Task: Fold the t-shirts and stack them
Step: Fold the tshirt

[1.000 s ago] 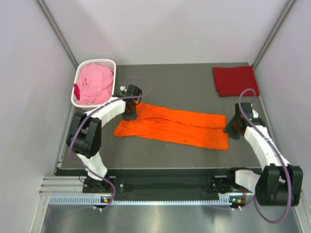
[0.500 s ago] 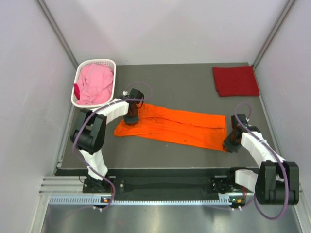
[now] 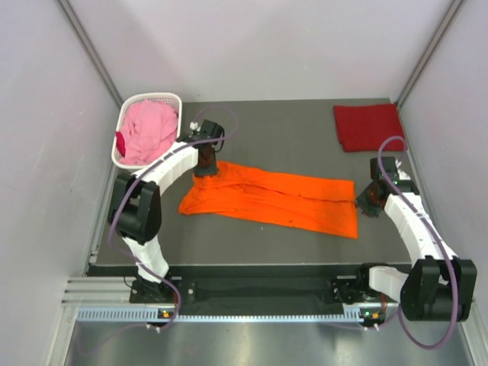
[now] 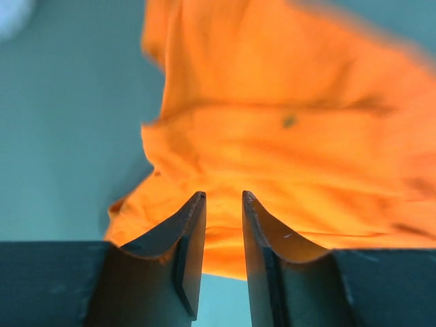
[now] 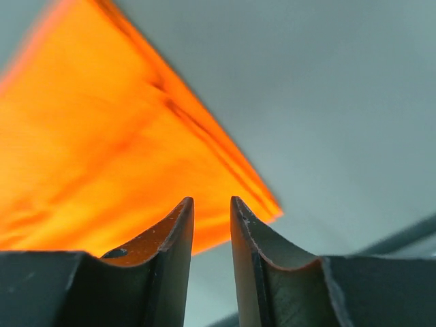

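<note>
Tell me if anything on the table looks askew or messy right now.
The orange shirt lies slanted across the table, its left end rumpled and uneven. The pink shirt sits crumpled in the basket. The red shirt is folded neatly.

We record bright orange shirt (image 3: pixel 271 200), dark red shirt (image 3: pixel 369 126), pink shirt (image 3: pixel 149 130), white lattice basket (image 3: pixel 149 97), dark grey table (image 3: pixel 282 133).

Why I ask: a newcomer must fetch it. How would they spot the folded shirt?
On the dark table, find the far right corner. The dark red shirt lies there, a flat rectangle; the orange shirt sprawls mid-table and the pink shirt is bunched in the basket.
</note>
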Robot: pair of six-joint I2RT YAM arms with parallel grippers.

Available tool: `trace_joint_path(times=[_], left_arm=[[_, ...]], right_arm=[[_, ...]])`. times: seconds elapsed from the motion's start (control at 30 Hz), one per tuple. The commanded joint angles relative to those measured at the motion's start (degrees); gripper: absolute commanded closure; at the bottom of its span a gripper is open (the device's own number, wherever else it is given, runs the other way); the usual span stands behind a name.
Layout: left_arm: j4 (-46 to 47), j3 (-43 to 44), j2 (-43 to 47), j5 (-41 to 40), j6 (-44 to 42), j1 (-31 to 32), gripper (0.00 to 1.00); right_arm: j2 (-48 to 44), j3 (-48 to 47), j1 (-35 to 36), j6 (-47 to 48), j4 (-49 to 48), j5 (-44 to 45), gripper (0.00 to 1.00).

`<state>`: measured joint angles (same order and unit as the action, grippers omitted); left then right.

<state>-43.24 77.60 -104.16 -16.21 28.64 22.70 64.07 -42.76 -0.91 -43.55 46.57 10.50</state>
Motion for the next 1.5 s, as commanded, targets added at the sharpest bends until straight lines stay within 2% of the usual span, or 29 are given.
trace_joint_path(times=[0.0, 0.17, 0.3, 0.4, 0.53, 0.7, 0.77, 0.83, 0.87, 0.9, 0.93, 0.97, 1.33, 1.47], left_arm=[[-1.32, 5.8, 3.88, -0.5, -2.36, -0.55, 0.66], [2.45, 7.65, 0.1, 8.55, -5.43, -1.6, 0.62], [7.28, 6.42, -1.22, 15.65, -7.98, -1.6, 0.59], [9.93, 6.07, -3.15, 17.96, -8.6, -1.6, 0.59], [6.25, 8.7, -7.89, 12.79, -8.17, -1.6, 0.6], [4.84, 8.09, -11.5, 11.11, -7.29, -1.6, 0.63], [4.84, 7.48, -12.38, 10.5, -7.03, -1.69, 0.67], [4.66, 6.6, -12.82, 10.14, -6.76, -1.6, 0.76], [4.4, 6.16, -12.82, 9.45, -6.58, -1.6, 0.81], [4.22, 5.81, -12.82, 9.0, -6.41, -1.69, 0.92], [4.05, 5.28, -12.65, 8.65, -6.23, -1.61, 0.98], [3.96, 5.1, -12.13, 8.39, -5.88, -1.6, 1.0], [1.85, 5.01, -1.94, 3.29, -4.21, -0.64, 1.0], [1.32, 4.4, 0.36, 4.07, -3.6, -0.55, 1.0]], right_arm=[[2.1, -6.01, -0.15, -0.83, -0.94, 0.49, 0.71], [10.35, -10.4, -0.24, -1.98, -6.31, -0.04, 0.7], [18.71, -15.14, -0.32, -3.82, -6.75, -0.92, 0.71], [22.14, -16.12, -0.32, -4.87, -8.33, -2.41, 0.72], [24.69, -16.12, -0.32, -5.41, -9.48, -2.42, 0.73], [26.36, -14.11, -0.32, -4.79, -10.27, -0.75, 0.73], [26.89, -12.97, -0.32, -4.53, -11.23, 0.74, 0.76], [27.07, -12.43, -0.41, -3.91, -11.41, 2.5, 0.8], [26.98, -11.56, -0.59, -3.74, -11.84, 3.55, 0.86], [26.72, -11.21, -0.67, -3.21, -12.28, 3.91, 0.89], [26.54, -10.77, -0.76, -2.95, -13.25, 4.17, 0.92], [26.37, -10.07, -0.85, -2.77, -13.6, 4.87, 1.0], [21.18, -8.91, -1.03, 0.39, -17.3, 5.32, 1.0], [20.83, -9.71, -1.03, 1.8, -16.77, 4.97, 1.0]])
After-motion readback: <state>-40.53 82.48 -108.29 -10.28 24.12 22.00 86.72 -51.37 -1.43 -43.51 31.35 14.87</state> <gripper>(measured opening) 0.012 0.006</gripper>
